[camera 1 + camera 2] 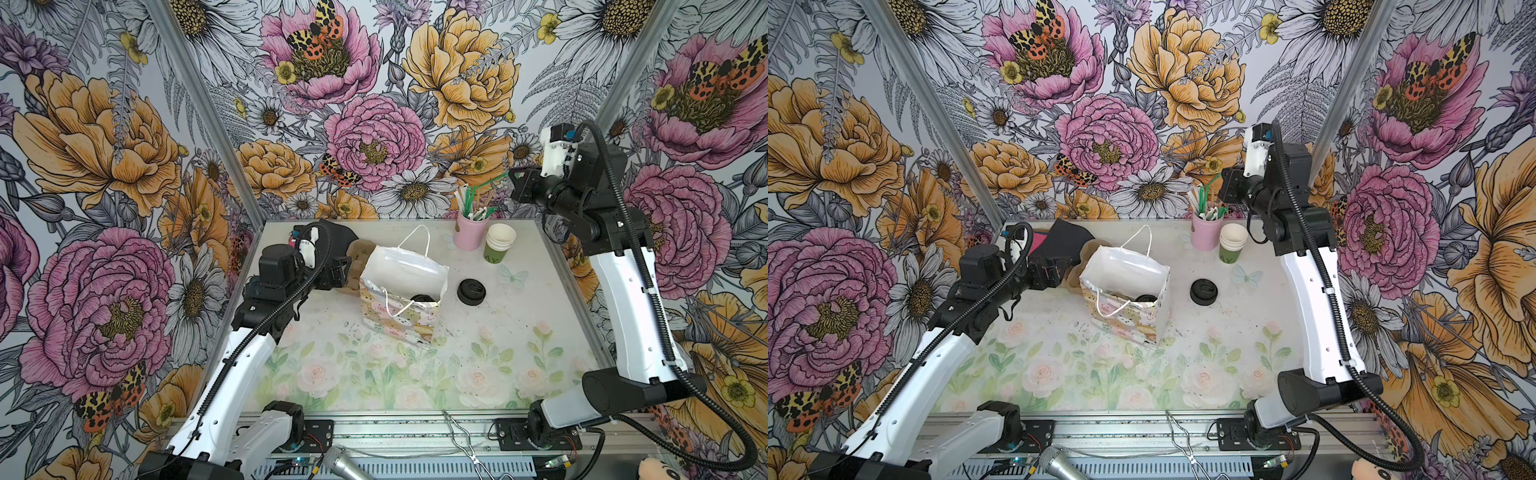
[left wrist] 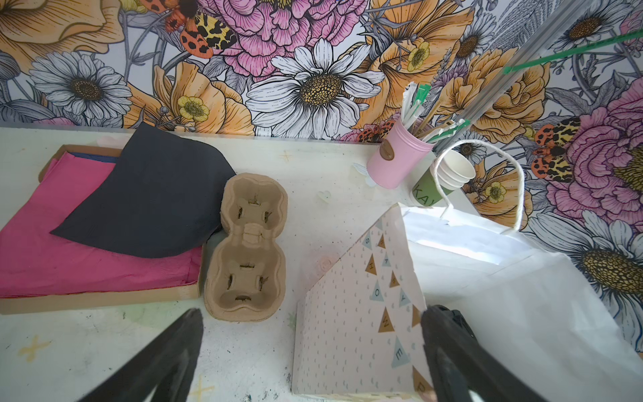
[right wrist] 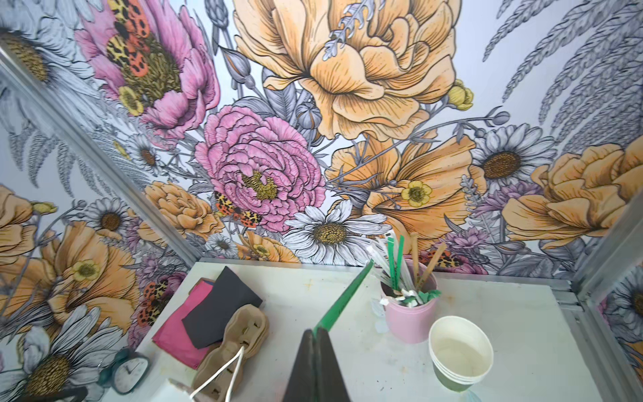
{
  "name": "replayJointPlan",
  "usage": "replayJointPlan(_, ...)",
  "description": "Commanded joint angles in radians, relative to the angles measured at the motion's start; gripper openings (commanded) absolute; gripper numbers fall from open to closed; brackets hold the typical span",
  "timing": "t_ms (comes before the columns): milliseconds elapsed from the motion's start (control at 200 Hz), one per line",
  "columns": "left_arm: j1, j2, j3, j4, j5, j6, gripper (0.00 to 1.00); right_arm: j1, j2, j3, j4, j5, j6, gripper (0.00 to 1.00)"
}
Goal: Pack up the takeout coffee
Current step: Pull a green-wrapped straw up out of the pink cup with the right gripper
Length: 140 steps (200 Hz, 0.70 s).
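My left pincer (image 2: 313,311) is spread by the patterned paper bag (image 1: 399,324); my right pincer (image 3: 316,330) pinches a thin green straw (image 3: 342,299). The black-lidded paper takeout coffee (image 1: 423,298) sits inside that bag. I judge it light and crushable, so I would hold it just below the lid.

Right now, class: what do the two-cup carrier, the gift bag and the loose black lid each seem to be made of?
The two-cup carrier looks like moulded paper pulp: matte tan, fibrous, soft-edged pockets. The gift bag looks like thin paper, printed outside, plain white inside, with crisp folds. The loose black lid is probably moulded plastic: slight sheen, raised rim.
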Motion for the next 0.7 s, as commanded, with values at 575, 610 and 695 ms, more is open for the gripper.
replayJointPlan(575,0.017,-0.027,-0.023,0.033,-0.01,0.001,0.99,0.322,-0.129,-0.166,-0.034,-0.329,-0.014,0.0)
replayJointPlan(610,0.017,-0.026,-0.023,0.033,-0.01,0.0,0.99,0.332,-0.132,-0.174,-0.042,-0.33,-0.02,0.0)
replayJointPlan(695,0.017,-0.025,-0.023,0.033,-0.011,0.001,0.99,0.352,-0.136,-0.186,-0.063,-0.327,-0.035,0.0)
